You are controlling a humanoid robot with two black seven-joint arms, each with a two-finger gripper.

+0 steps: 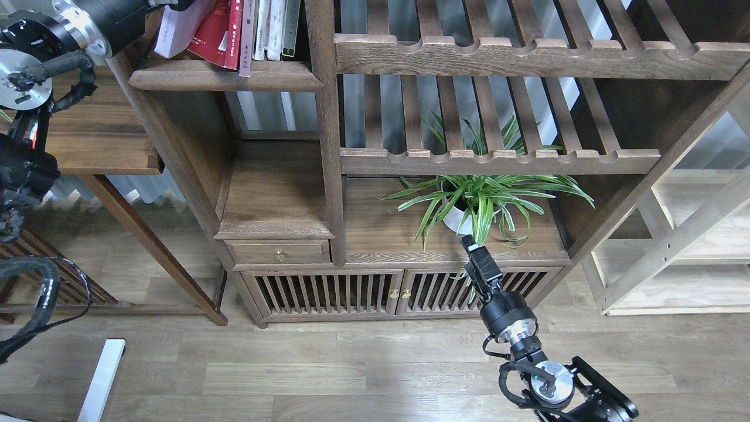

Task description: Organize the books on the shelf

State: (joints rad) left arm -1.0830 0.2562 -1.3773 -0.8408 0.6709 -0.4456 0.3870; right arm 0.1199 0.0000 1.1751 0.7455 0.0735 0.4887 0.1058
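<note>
From the head view, the books are seen at the top left on the shelf, a dark plank with a moulded front edge; their long axes stand roughly upright, the white-lavender and red ones leaning right, spines facing forward. Thin pale volumes stand beside them. A spider plant is set on the bookcase counter above a wood-plank floor. The left gripper is carried out of view at the top edge. The right gripper is raised before the plant, fingers apparently together.

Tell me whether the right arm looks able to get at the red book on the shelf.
Probably not as it stands: the right tool hangs low by the plant, with the bookcase upright between it and the red book on the shelf.
</note>
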